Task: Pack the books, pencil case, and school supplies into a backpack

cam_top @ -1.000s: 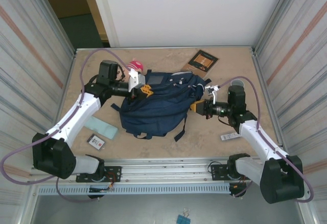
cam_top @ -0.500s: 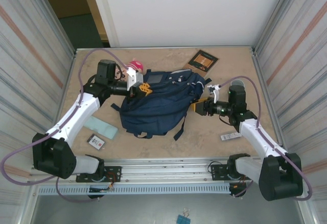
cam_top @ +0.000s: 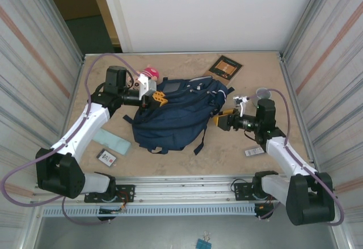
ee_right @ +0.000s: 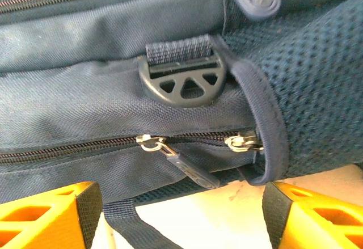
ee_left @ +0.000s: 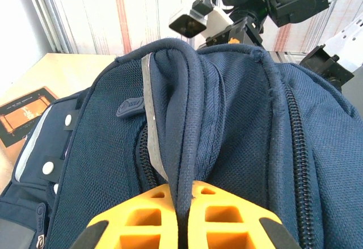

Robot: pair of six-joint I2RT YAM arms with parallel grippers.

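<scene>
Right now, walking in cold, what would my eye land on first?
A big navy backpack lies in the middle of the table, the largest thing by far. The left gripper pinches the fabric edge of its opening, while the right gripper stands open at the bag's right side, facing a zipper pull. A brown book lies at the far edge.

The left arm (cam_top: 85,125) and right arm (cam_top: 286,157) have white links, black joints and purple cables (cam_top: 100,60); the orange fingers (ee_right: 39,215) look latticed, possibly plastic.

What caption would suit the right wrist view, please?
Open right gripper facing the backpack, near its zipper pulls and buckle.
</scene>
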